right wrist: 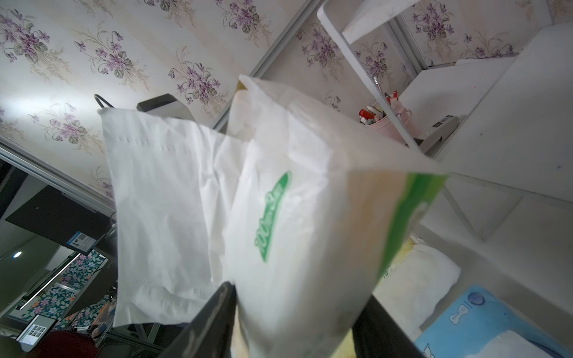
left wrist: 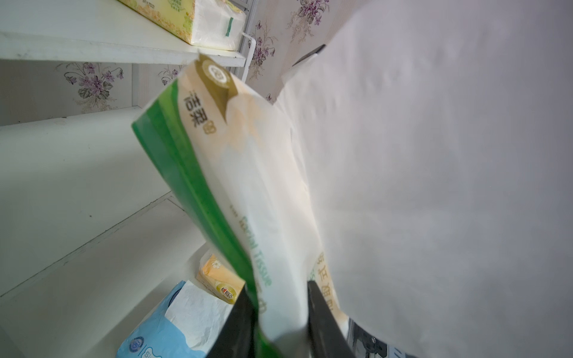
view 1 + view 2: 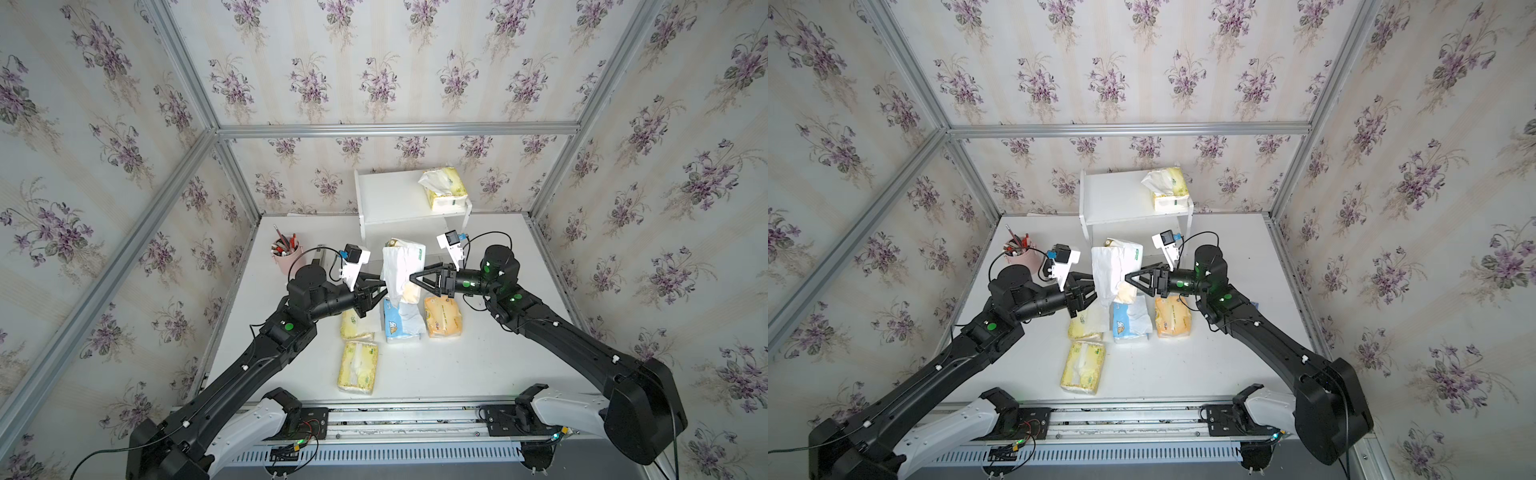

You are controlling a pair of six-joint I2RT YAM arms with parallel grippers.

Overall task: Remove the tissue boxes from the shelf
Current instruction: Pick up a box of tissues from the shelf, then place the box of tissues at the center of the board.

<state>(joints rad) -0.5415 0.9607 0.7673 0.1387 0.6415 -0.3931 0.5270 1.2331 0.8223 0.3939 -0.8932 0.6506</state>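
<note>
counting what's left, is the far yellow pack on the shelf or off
On: the yellow pack lies on the top board of the shelf, at one end.

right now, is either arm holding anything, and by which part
white tissue pack in midair: left fingers pinch one end; right fingers straddle the same end, grip unclear

White pack held upright midair, yellow pack atop shelf

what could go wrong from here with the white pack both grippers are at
1. The white green-edged plastic-wrapped tissue pack hangs in the left gripper, pinched near one end, with the right gripper at its other side; it might slip.
2. Its loose white tissue sheet dangles by the fingers and could get pinched instead.
3. If dropped, it would likely hit the blue-and-white tissue pack below.
</note>
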